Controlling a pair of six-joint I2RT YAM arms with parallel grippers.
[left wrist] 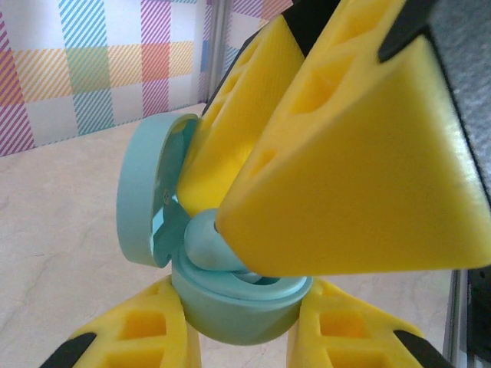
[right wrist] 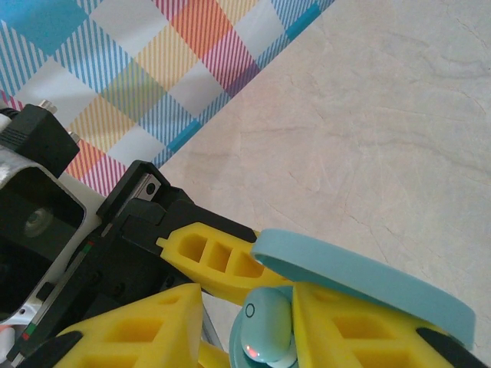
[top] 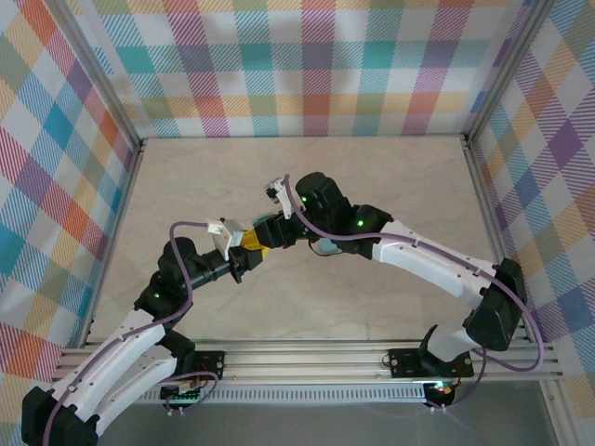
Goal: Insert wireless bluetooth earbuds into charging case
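Earbud (right wrist: 265, 333) in open case (left wrist: 238, 310), lid (left wrist: 142, 203) raised

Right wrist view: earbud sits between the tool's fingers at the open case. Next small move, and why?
Probably ease the right tool a touch wider to let go. The earbud looks seated in the charging case, whose lid stands open, and the left tool grips the case's base. A gap shows between one finger and the earbud; contact on the other side is unclear.
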